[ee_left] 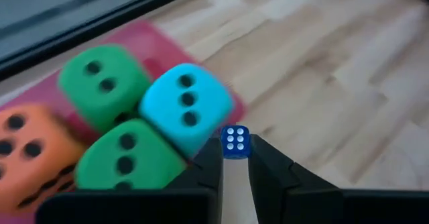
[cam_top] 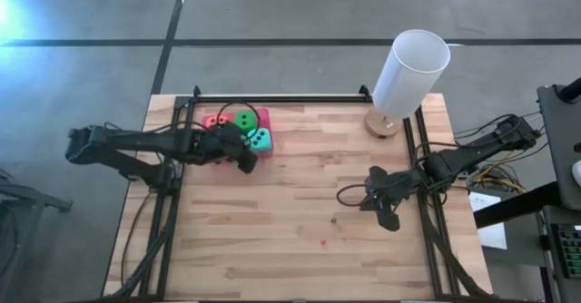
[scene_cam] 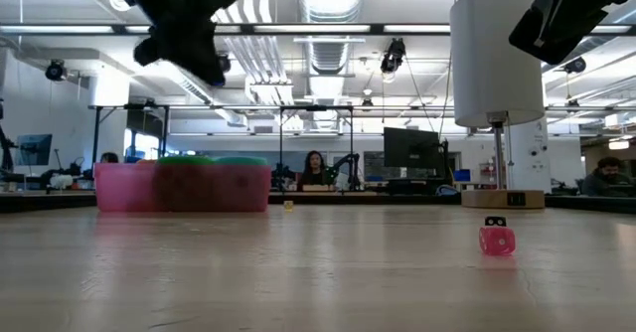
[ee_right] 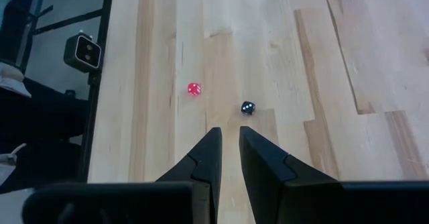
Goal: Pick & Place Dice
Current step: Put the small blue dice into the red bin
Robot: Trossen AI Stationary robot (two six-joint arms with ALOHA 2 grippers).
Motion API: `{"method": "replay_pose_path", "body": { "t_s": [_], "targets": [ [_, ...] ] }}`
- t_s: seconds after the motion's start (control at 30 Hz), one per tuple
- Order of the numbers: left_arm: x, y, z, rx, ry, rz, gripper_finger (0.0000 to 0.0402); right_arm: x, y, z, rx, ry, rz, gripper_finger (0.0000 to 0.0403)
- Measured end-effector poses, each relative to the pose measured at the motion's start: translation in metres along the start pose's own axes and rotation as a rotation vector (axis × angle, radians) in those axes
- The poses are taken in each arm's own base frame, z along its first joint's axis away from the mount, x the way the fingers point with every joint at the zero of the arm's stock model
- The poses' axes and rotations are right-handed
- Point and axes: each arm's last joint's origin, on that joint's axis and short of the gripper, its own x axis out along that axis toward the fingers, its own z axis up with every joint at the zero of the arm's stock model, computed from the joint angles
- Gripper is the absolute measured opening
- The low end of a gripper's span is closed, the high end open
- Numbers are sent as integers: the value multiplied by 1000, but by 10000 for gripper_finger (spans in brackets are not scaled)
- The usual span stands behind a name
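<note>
White lamp (cam_top: 410, 72) at table (cam_top: 300, 249) corner; pink tray (scene_cam: 129, 188).

Two green dice (ee_left: 104, 83), one teal die (ee_left: 184, 106), one orange die (ee_left: 27, 143), three tiny dice (ee_right: 194, 88), one pink tray (cam_top: 264, 114)

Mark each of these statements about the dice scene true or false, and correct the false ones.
1. The left gripper pinches a tiny blue die with white pips. True.
2. The four large soft dice sit in a pink tray: two green ones, a teal one and an orange one. True.
3. The right gripper holds the tiny red die. False: its fingers are slightly open and empty, and the red die lies on the wooden table ahead of them.
4. The white cylindrical lamp shade lies toppled at the table's centre. False: it stands on a round wooden base near the far right corner.
5. A tiny black die lies beside the red one. True.
</note>
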Motion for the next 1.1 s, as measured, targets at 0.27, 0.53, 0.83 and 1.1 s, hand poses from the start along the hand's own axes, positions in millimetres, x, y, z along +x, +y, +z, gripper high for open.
{"method": "replay_pose_path", "body": {
  "t_s": [0.27, 0.53, 0.83, 1.1],
  "targets": [
    [9, 25, 8, -115, 48, 130, 46, 0, -2, 1, 0, -42, -66, 52],
    [18, 50, 17, -199, 102, 213, 46, -1, -5, 3, 0, -115, -181, 52],
    [31, 76, 13, -274, 199, 283, 46, -1, -6, 4, 1, -129, -204, 52],
    [41, 88, -8, -314, 290, 338, 46, -1, -6, 4, 5, -131, -206, 52]
  ]
}}
